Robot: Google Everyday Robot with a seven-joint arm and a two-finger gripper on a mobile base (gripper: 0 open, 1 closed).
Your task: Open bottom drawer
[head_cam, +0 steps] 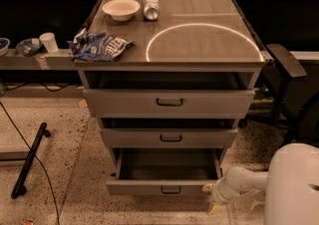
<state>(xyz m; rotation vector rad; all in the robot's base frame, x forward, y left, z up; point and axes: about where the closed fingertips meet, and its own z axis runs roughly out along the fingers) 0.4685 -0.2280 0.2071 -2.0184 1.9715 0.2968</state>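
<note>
The bottom drawer [169,187] is the lowest of three grey drawers in a metal cabinet. Its short grey front with a small dark loop handle [170,189] stands pulled out toward me, and its dark inside shows. The mid-sized middle drawer [169,138] and the tallest top drawer [169,102] stick out a little. My gripper [211,199] is at the end of the white arm [246,179], low on the right, at the right end of the bottom drawer's front and touching or nearly touching its corner.
On the cabinet top [209,40] lie a white bowl [121,8], a can [150,6] on its side and a blue snack bag [99,46]. A black pole [29,162] and a cable lie on the speckled floor at left. A black chair [286,69] stands at right.
</note>
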